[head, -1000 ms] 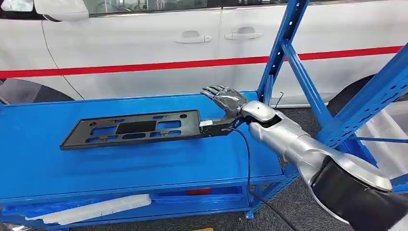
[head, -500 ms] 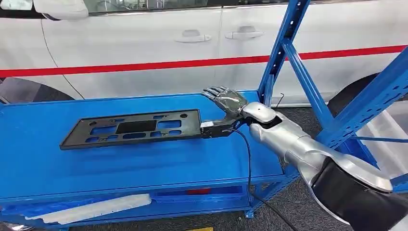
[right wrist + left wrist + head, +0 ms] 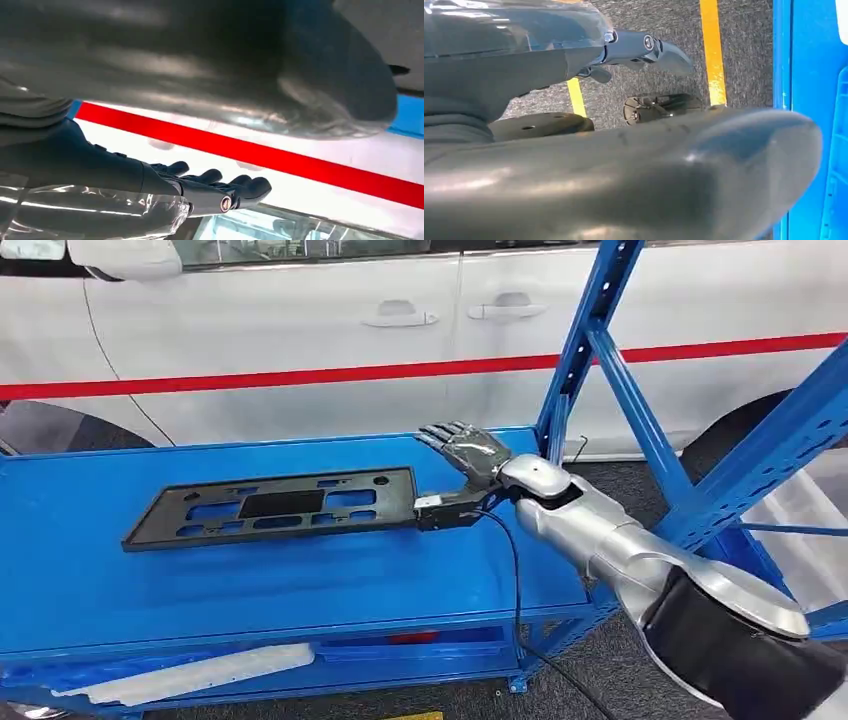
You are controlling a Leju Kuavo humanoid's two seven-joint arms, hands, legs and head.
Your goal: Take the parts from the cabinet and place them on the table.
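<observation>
One black flat part (image 3: 272, 506), a long rectangular frame with cutouts, lies flat on the blue table (image 3: 250, 580). Right hand (image 3: 462, 452) sits at the part's right end, fingers (image 3: 445, 434) spread and straight above the table, holding nothing; thumb is low, just beside the part's end, contact unclear. Right wrist view shows the same fingers (image 3: 215, 180) extended and apart against the white car (image 3: 300, 330) with its red stripe. Blue rack uprights (image 3: 590, 340) stand right of the table. Black cable (image 3: 520, 590) runs from the wrist down over the table edge. Left hand (image 3: 589, 65) hangs over grey floor with yellow lines (image 3: 712, 50); fingers apart or together, cannot tell.
</observation>
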